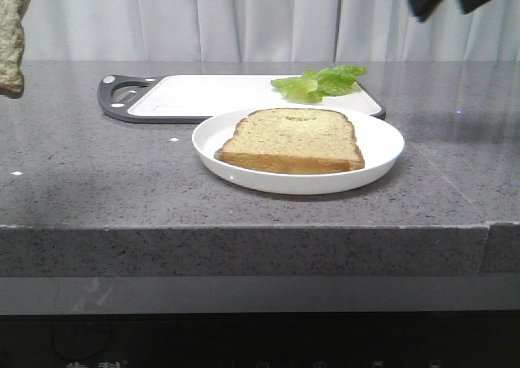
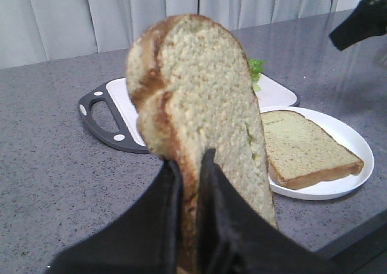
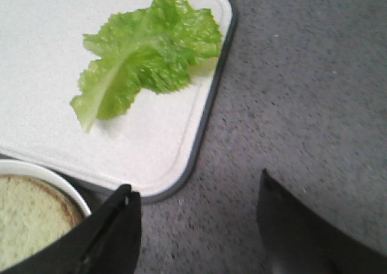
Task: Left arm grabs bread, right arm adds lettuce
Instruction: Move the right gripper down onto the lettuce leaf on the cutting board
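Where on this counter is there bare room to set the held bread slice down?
Bare counter lies left of the white plate, in front of the cutting board. The board is open between its handle and the lettuce. The plate is crowded by the second slice.

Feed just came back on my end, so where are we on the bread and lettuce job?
Done: the left claw is shut on the bread and holds it up off the counter. The second slice sits on the white plate. In hand: the right claw hangs open above the counter beside the cutting board. Left: the lettuce lies ungrasped on the board and must be picked up and added.
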